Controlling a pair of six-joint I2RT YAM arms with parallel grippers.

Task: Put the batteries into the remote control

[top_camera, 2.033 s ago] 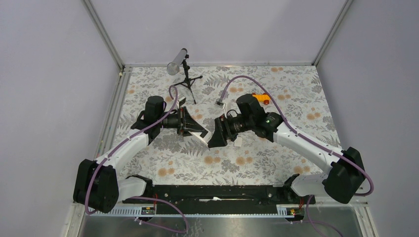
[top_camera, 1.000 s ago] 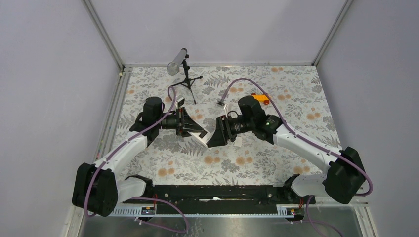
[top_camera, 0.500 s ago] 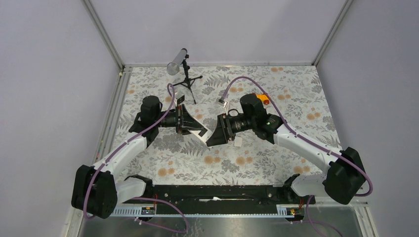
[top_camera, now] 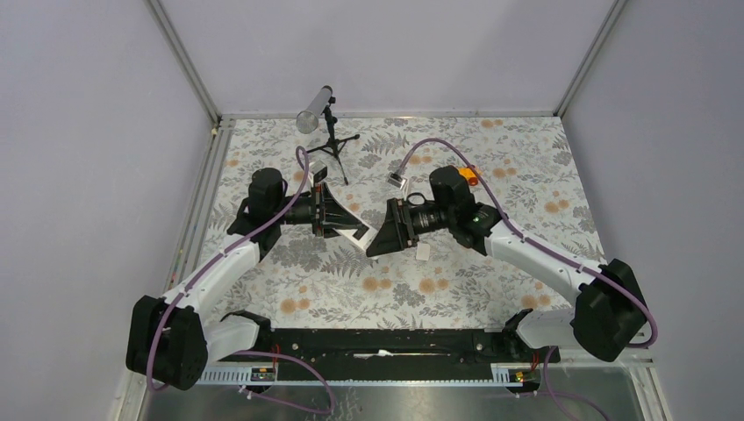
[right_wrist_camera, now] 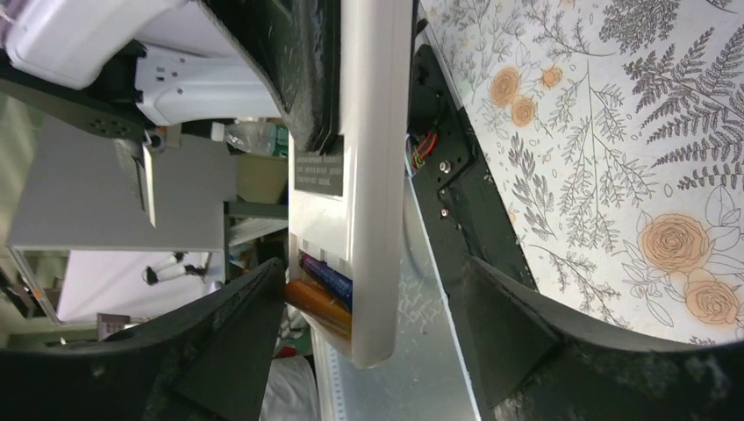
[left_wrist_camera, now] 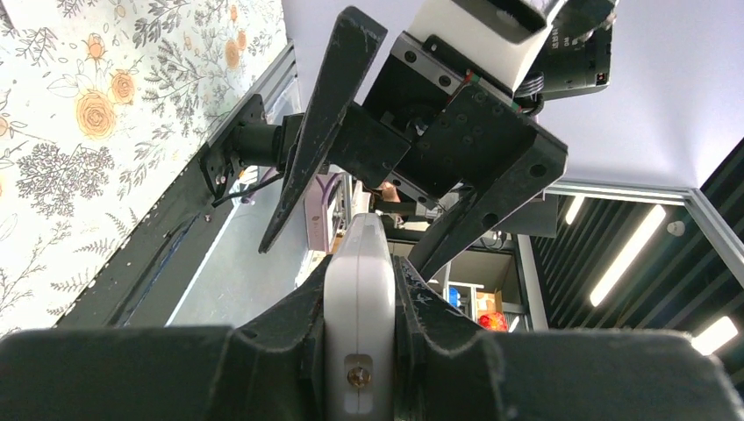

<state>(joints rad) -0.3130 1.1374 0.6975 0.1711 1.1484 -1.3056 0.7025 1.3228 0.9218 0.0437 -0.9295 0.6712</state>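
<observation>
My left gripper (top_camera: 354, 229) is shut on the remote control (top_camera: 359, 234) and holds it above the table, white edge up in the left wrist view (left_wrist_camera: 360, 289). My right gripper (top_camera: 377, 239) is open, and its fingers (left_wrist_camera: 320, 123) straddle the remote's free end. In the right wrist view the remote's white back (right_wrist_camera: 377, 175) shows an open compartment. In it lie the blue-purple battery (right_wrist_camera: 326, 278) and the orange battery (right_wrist_camera: 318, 303). The orange one sticks out a little towards my right gripper's left finger (right_wrist_camera: 237, 333).
A small white flat piece (top_camera: 423, 252) lies on the floral mat under the right wrist. An orange toy car (top_camera: 470, 175) sits behind the right arm. A small tripod with a grey cylinder (top_camera: 329, 132) stands at the back.
Both grippers have drifted slightly upwards together. The left one still holds the remote and the right one still stands open around its end.
</observation>
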